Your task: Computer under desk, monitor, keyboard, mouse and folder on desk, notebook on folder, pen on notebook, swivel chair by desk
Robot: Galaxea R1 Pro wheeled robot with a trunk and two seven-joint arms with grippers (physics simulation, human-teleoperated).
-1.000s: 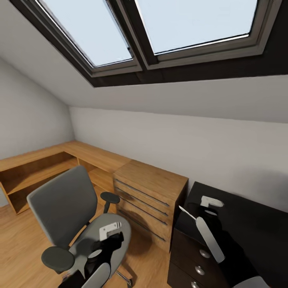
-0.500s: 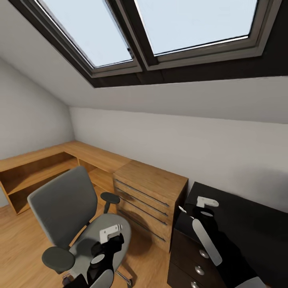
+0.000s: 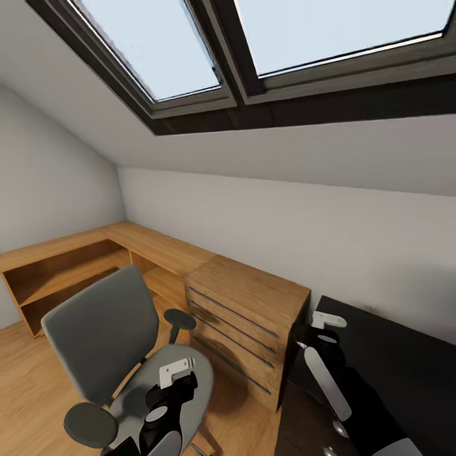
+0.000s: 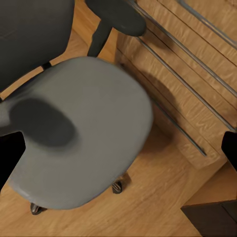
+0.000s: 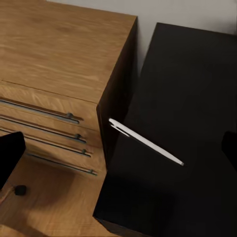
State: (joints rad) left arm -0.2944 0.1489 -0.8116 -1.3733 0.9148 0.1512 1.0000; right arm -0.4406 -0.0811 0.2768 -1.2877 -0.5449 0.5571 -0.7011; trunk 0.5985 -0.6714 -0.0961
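Observation:
The grey swivel chair [image 3: 101, 329] stands on the oak floor at the lower left, its backrest toward the oak shelving. My left gripper [image 3: 172, 387] hovers open above its seat [image 4: 84, 128], which shows plain grey upholstery. The black-topped desk [image 3: 392, 354] fills the lower right, and my right gripper [image 3: 313, 339] is open over its near end. In the right wrist view the thin white pen [image 5: 145, 142] lies on the desk top [image 5: 187, 89], close to the edge beside the dresser, between my spread fingers and untouched.
An oak dresser [image 3: 247, 297] with bar handles stands between chair and desk, a narrow gap from the desk's end [image 5: 59, 49]. Low oak shelving [image 3: 63, 266] runs along the left wall. Skylights [image 3: 190, 44] sit in the sloped ceiling. Silver drawer knobs [image 3: 341, 429] show on the desk front.
The whole picture has shifted a little, so the camera has moved. My right gripper drew back slightly over the desk's end. The left arm stays above the chair seat.

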